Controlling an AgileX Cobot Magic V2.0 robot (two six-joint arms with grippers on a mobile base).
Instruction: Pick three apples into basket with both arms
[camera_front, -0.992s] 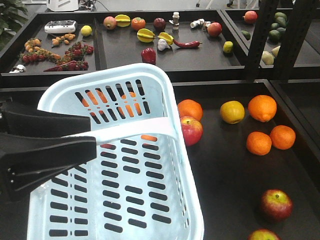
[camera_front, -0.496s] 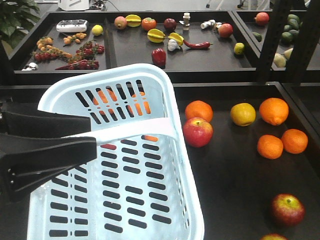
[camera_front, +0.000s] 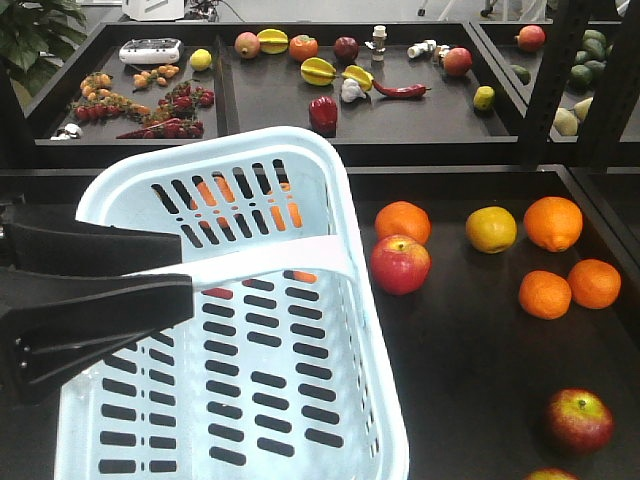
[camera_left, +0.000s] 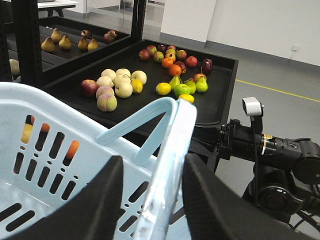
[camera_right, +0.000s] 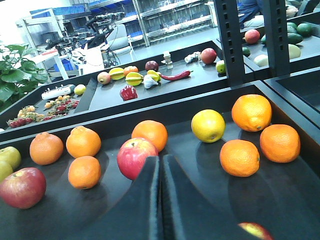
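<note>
We see the left gripper (camera_left: 154, 167) clamped on the basket (camera_left: 55, 125) handle, one finger each side of it. In the front view it comes in from 9 o'clock and hides that stretch of rim. We can't tell whether the basket sits on the tray (camera_front: 460, 350) or hangs clear of it.

On the right gripper (camera_right: 161, 160) the jaws are pressed together with nothing between them. Its tips cover the lower edge of the near apple (camera_right: 132, 155).

In the front view the near apple lies on the tray at 3 o'clock of the basket, just beside its wall, with an orange (camera_front: 403, 221) just beside it at 12. The second apple (camera_front: 579, 420) sits well apart at 4 o'clock. The third apple (camera_front: 553, 474) is cut off by the bottom edge, only its top showing. The right wrist view shows a fourth apple (camera_right: 22, 187) at 9 o'clock, at the frame edge; we can't find it in the front view.

All the apples we see are outside the basket. Orange patches (camera_front: 283, 215) show through the slots at 12 o'clock, too chopped up to identify.
</note>
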